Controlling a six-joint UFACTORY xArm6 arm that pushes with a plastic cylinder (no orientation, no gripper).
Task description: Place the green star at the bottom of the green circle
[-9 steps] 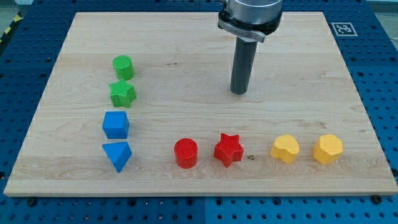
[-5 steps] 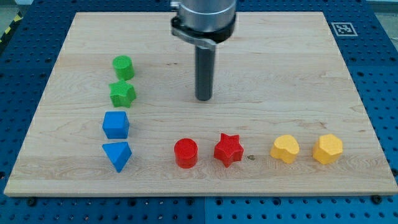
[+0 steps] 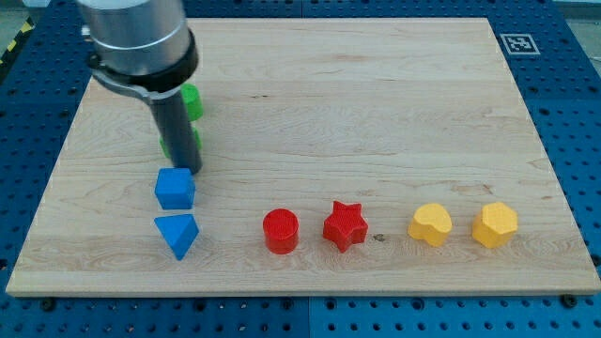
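Note:
My tip is at the left of the board, right in front of the green star, which the rod mostly hides; only its left and right edges show. The green circle sits just above the star toward the view's top, also partly hidden behind the arm. The tip stands just above the blue cube. I cannot tell whether the tip touches the star.
A blue triangle block lies below the blue cube. Along the view's bottom sit a red circle, a red star, a yellow heart and a yellow hexagon. The wooden board rests on a blue pegboard.
The arm has swept left across the board, from the upper middle to the green star. The blocks still in view have not moved.

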